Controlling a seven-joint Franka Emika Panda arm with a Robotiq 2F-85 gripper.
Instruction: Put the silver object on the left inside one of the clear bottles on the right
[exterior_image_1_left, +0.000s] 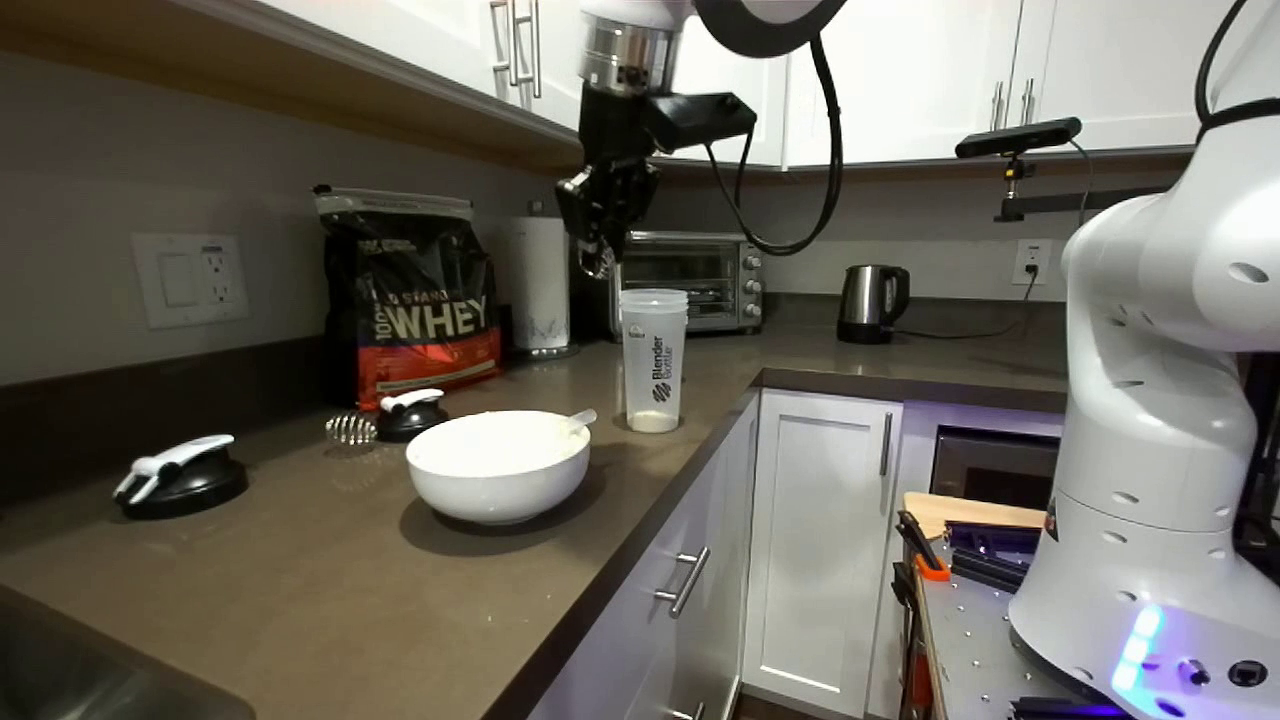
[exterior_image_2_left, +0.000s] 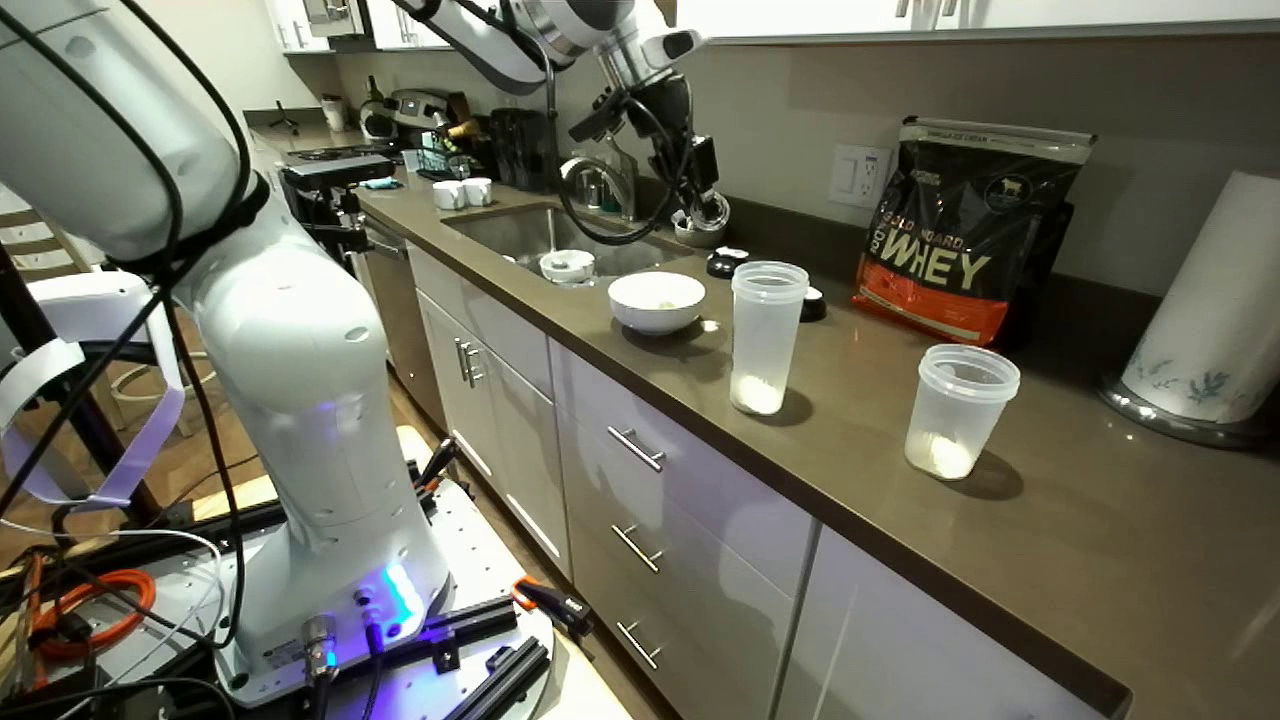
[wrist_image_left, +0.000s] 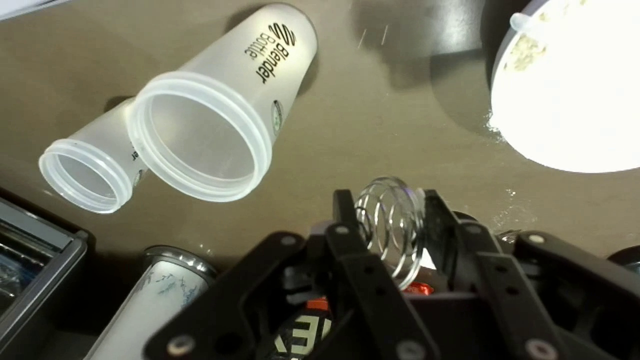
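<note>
The silver object, a wire whisk ball (wrist_image_left: 387, 225), is pinched between the fingertips of my gripper (wrist_image_left: 387, 202) in the wrist view. In both exterior views the gripper (exterior_image_1_left: 600, 245) (exterior_image_2_left: 708, 195) holds it high above the counter. Two clear bottles stand open and upright: a near one (wrist_image_left: 250, 85) and another (wrist_image_left: 100, 145) in the wrist view. The ball is apart from both, beside the near bottle's mouth. An exterior view shows both bottles (exterior_image_2_left: 768, 335) (exterior_image_2_left: 955, 415) with pale powder at the bottom. In an exterior view the near bottle (exterior_image_1_left: 653, 360) mostly hides the other.
A white bowl (exterior_image_1_left: 495, 470) with a scoop stands beside the near bottle. Another wire ball (exterior_image_1_left: 351, 430) and two black lids (exterior_image_1_left: 190, 485) (exterior_image_1_left: 412, 420) lie on the counter. A whey bag (exterior_image_1_left: 415, 300), paper-towel roll (exterior_image_1_left: 540, 285) and toaster oven (exterior_image_1_left: 690, 280) stand along the wall.
</note>
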